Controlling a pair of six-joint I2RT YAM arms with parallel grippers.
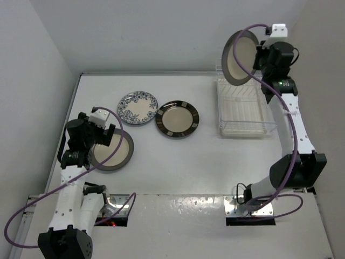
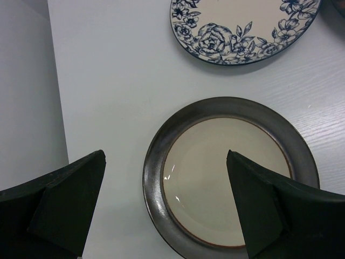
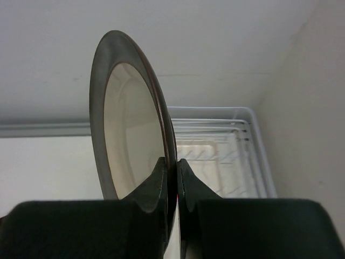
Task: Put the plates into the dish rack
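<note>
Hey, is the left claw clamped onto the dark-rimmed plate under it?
No, the left claw is open, its fingers spread wide apart over the dark-rimmed plate, which lies flat on the table.

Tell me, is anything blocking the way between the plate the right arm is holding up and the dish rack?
Nothing visible does. The right gripper holds the dark-rimmed plate on edge above the far end of the dish rack, which shows only bare wires and tray.
</note>
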